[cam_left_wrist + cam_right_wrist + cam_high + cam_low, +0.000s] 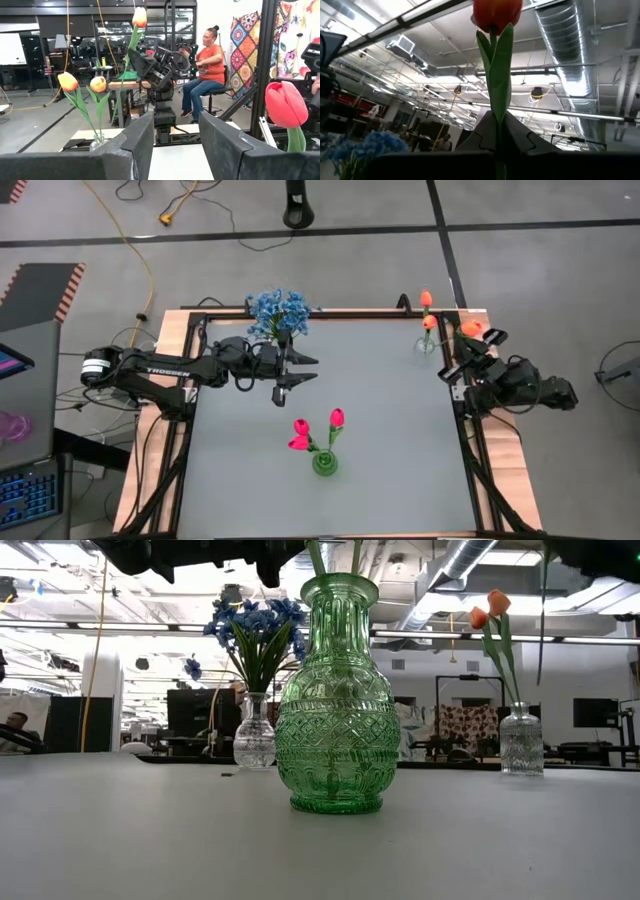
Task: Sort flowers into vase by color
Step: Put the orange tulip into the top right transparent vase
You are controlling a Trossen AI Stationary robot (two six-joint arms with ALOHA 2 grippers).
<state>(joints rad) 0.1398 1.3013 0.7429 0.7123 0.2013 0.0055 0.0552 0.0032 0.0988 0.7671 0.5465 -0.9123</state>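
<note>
Nearly sorted, I'd say: the blue flowers [278,311] stand in a clear vase near the table's [400,430] far left corner, pink-red tulips [318,430] fill the green vase [325,464] near the front edge, and two orange tulips [428,310] sit in the far right corner. The last orange tulip [496,55] is clamped by its stem in the right gripper [470,340] at the right edge, pointing bloom-up along the fingers and not yet placed. The left gripper [300,370] hangs open and empty beside the blue bunch.

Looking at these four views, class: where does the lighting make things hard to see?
Low view: bright ceiling lights backlight the green vase; the arms above are silhouettes. Right wrist view: ceiling lights glare behind the orange tulip; its blossom looks dark. High view: even light, soft shadows.
</note>
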